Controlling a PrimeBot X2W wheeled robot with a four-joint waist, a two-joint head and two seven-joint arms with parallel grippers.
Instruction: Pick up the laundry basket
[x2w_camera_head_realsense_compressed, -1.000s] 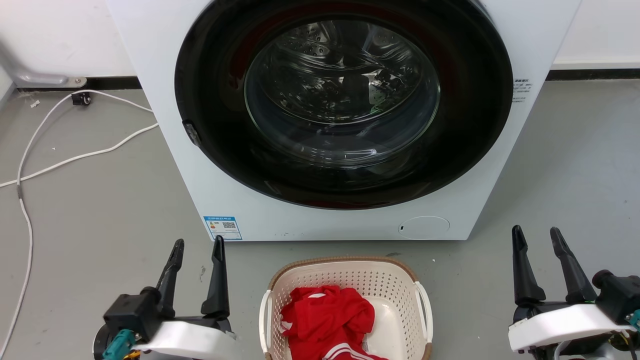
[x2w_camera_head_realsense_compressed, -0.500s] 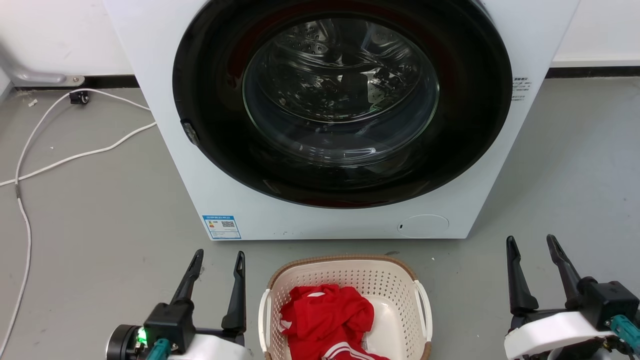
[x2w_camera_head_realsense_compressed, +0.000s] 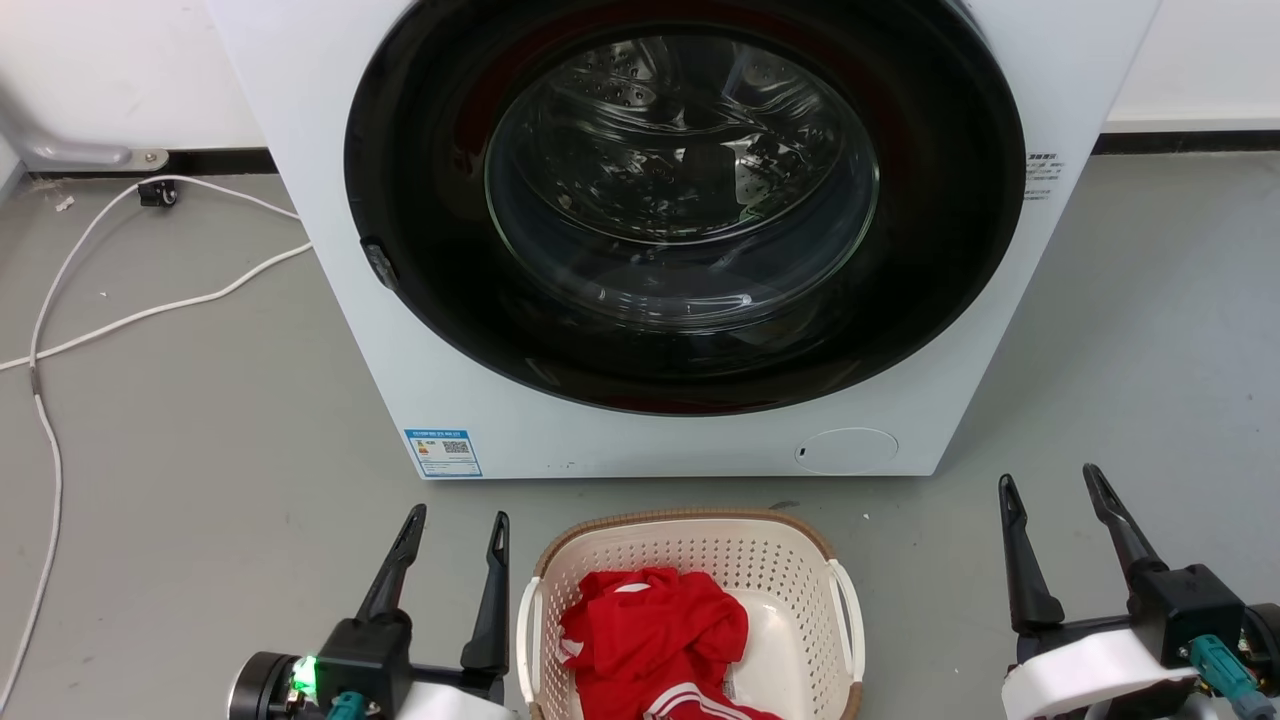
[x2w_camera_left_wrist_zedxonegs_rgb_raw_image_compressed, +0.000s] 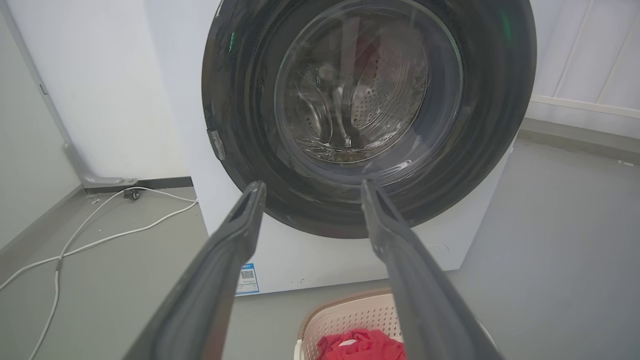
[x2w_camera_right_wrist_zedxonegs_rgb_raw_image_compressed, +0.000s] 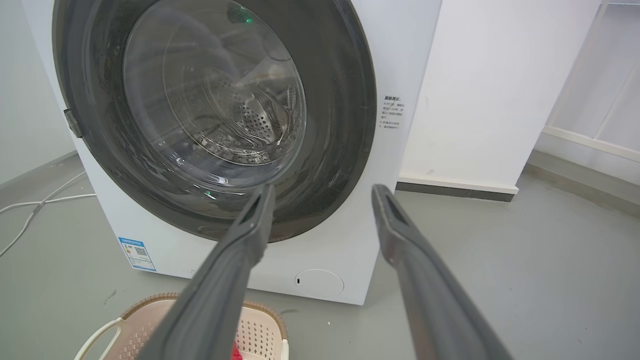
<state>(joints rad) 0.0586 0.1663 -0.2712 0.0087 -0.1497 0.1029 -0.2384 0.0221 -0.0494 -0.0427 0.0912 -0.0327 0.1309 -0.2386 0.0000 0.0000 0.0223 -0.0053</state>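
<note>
the cream-white perforated plastic laundry basket (x2w_camera_head_realsense_compressed: 700, 555), rounded-rectangular with a brown woven-look rim and white side handles, sits on the grey floor (x2w_camera_head_realsense_compressed: 200, 450) just in front of the white front-loading washer (x2w_camera_head_realsense_compressed: 400, 350). a crumpled red garment (x2w_camera_head_realsense_compressed: 655, 630) with white stripes lies inside it. the left gripper (x2w_camera_head_realsense_compressed: 457, 516) hovers just beside the basket's left side, fingers spread and empty. the right gripper (x2w_camera_head_realsense_compressed: 1048, 475) is well apart from the basket's right side, also spread and empty. the head view shows both handles and a white cable (x2w_camera_head_realsense_compressed: 150, 315). the right wrist view shows a white pillar (x2w_camera_right_wrist_zedxonegs_rgb_raw_image_compressed: 490, 100) beside the washer.
</note>
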